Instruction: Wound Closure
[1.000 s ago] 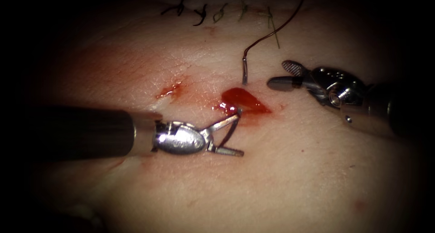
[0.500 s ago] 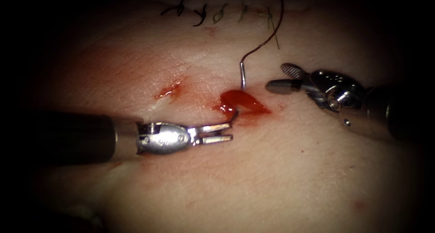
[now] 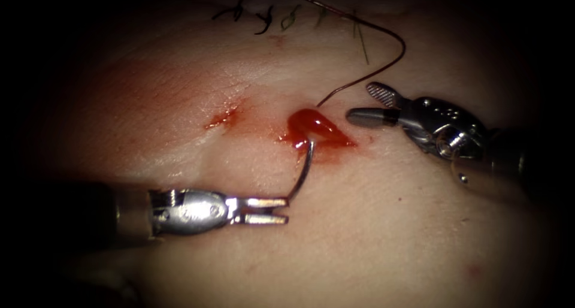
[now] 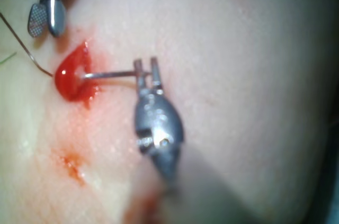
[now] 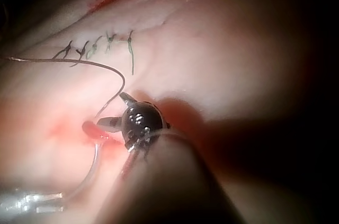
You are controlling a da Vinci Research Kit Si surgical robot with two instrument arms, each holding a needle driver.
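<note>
My left tool (image 3: 286,210) is clenched on the needle (image 3: 304,171), gripping it close to its pointed end, right at the tips of the jaws. From that grip the needle curves away ahead of the tool and up to the pool of red fluid (image 3: 316,131), where the rest of its body is still buried in the tissue (image 3: 389,236). In my left wrist view the same hold is plain: the left tool (image 4: 147,66) has the needle (image 4: 108,75) between its jaw tips, and the bare steel runs straight across from them into the red fluid (image 4: 71,78).

Compared with a second ago, I have drawn the left tool back and away from the cut, and much more of the needle now stands clear of the tissue on my tool's side. The swaged end that stood up on the far side of the fluid has gone down into the tissue.

The thread (image 3: 383,59) enters at the far edge of the fluid, loops up past my right tool and runs off toward the earlier stitches (image 3: 263,17).

My right tool (image 3: 366,103) sits just beyond the fluid on its right, jaws released and spread, grasping nothing. In the right wrist view that tool (image 5: 112,110) hangs parted beside the thread (image 5: 114,89).
</note>
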